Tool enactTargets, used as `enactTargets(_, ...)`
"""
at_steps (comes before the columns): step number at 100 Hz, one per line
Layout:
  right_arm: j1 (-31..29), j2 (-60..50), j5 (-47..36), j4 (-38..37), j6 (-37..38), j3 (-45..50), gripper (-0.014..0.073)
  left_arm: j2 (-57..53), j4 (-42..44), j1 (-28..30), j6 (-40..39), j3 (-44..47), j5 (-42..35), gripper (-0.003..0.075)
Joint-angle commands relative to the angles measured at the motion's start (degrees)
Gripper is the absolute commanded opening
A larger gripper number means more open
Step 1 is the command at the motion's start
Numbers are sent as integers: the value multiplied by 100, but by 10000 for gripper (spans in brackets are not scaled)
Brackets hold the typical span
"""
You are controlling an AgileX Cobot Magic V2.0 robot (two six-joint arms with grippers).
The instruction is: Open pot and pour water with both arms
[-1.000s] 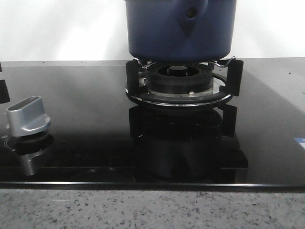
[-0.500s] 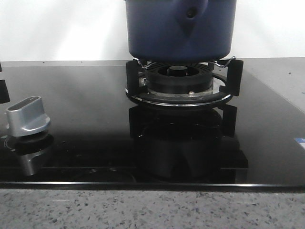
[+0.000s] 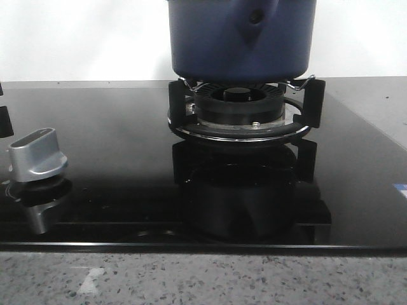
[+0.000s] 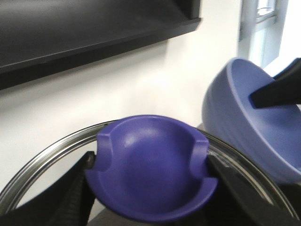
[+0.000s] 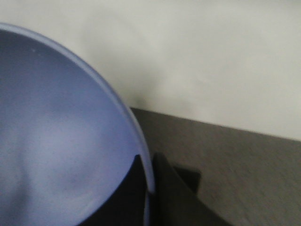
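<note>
Left wrist tool (image 4: 150, 188) clamping lid knob (image 4: 153, 167), right tool (image 5: 149, 188) pinching bowl (image 5: 56, 155) rim

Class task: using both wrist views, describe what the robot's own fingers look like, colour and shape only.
Only the fingers show, no arms. Left gripper: two matte black fingers, wedge-shaped. Right gripper: black fingers tapering to thin tips. No cables or markings visible.
</note>
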Motion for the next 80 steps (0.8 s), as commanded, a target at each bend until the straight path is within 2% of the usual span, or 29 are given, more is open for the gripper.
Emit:
enactTargets(1, -505, -253, 749, 25, 110, -489, -55, -306, -543, -210, -53, -221, 48, 190)
enactTargets(20, -1737, -238, 2333, 25, 110, -570, -56, -284, -564, -520, -53, -221, 7, 190)
enactTargets(28, -2139, -196, 2684, 25, 110, -532, -56, -251, -600, -669, -53, -221, 7, 190)
enactTargets(46, -2736, -138, 2540, 73, 110, 25, -56, -175, -656, -969, -53, -221, 18, 190)
enactTargets(80, -3015, -138, 1836, 66, 110, 1541, -56, -175, -679, -1081, -53, -221, 18, 190)
